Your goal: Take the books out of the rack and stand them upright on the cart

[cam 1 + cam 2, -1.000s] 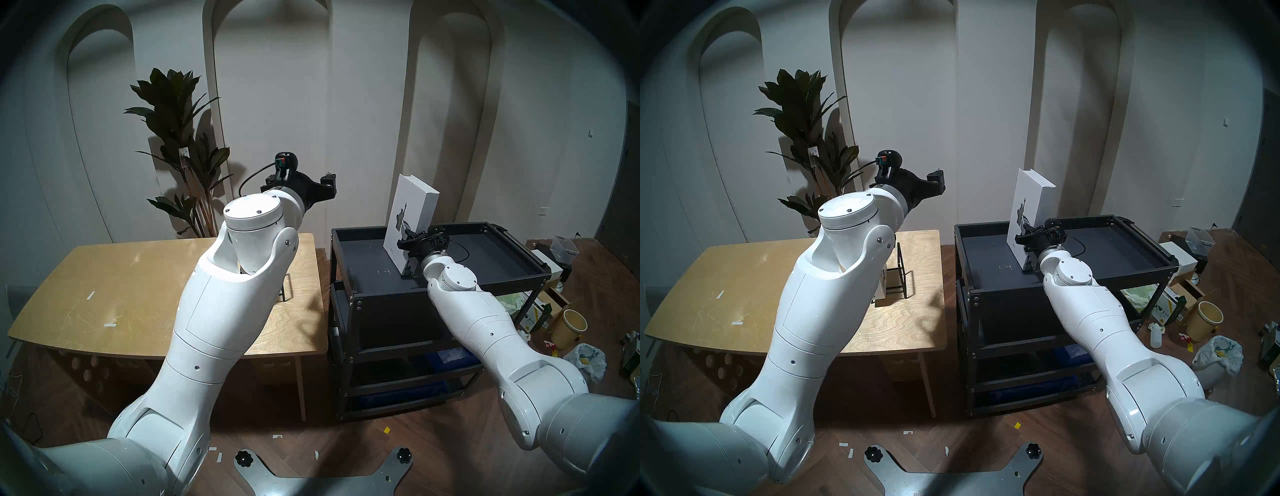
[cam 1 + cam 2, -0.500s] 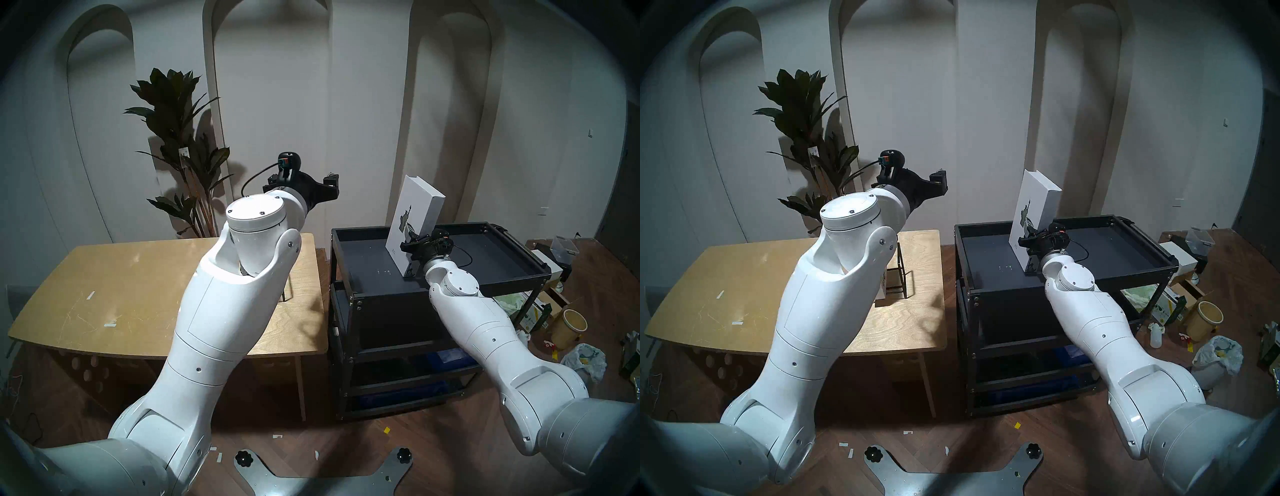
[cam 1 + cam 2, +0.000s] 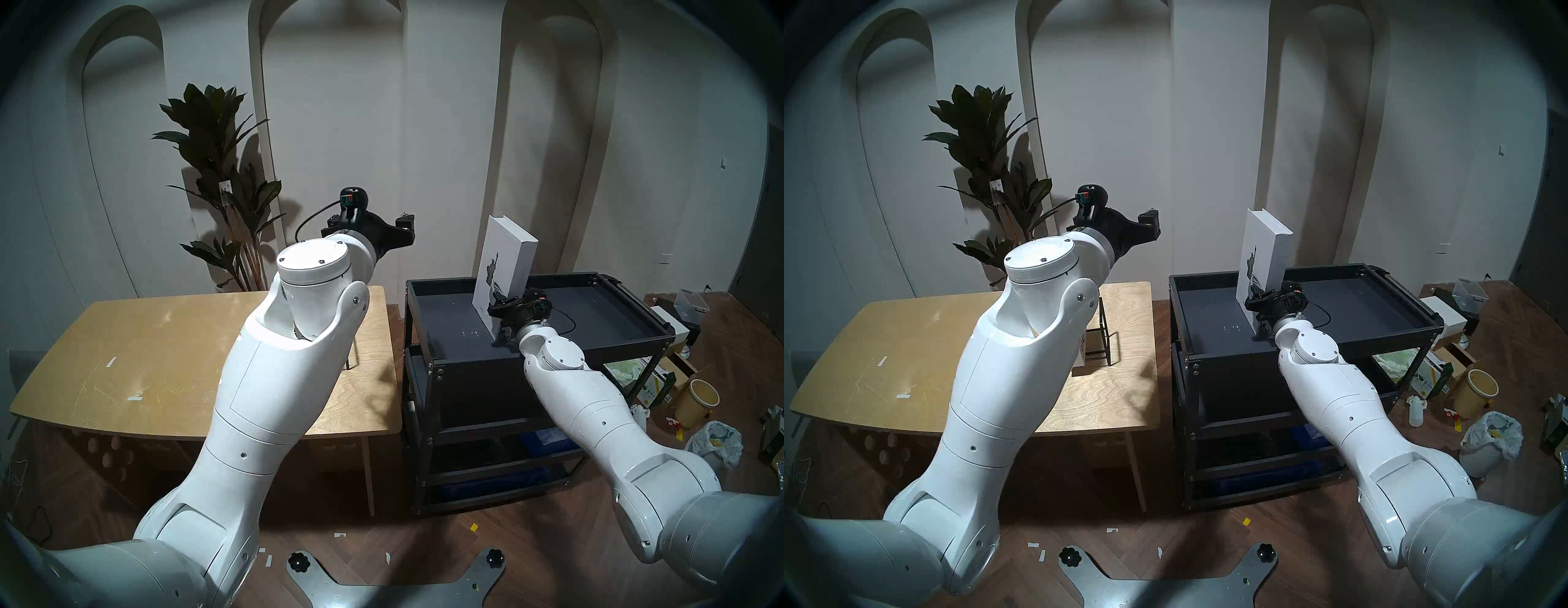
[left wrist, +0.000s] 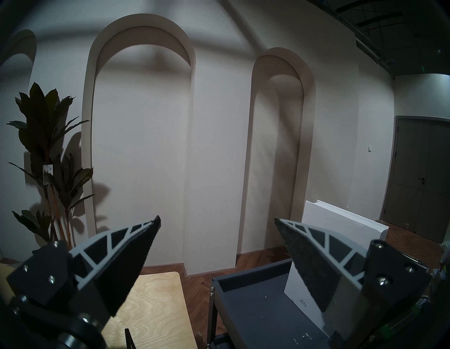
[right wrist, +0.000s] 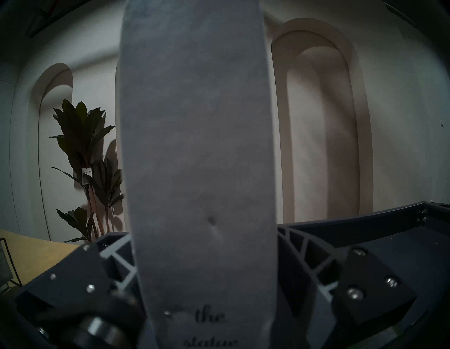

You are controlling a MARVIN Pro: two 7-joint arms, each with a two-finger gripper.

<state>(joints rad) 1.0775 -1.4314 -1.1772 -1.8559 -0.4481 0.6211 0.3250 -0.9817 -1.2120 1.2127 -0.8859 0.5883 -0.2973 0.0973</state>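
Room: pale plastered wall with three tall round-topped arched niches, dimly lit with soft shadows; dark herringbone wood floor strewn with scraps of tape. Furniture and fittings: light plywood worktop with rounded corners at left, a tall dark-leaved potted plant against the wall behind it, a grey door at far right with a small wall switch near it. Floor clutter at right: cardboard boxes, a cream bucket, a white plastic bag.
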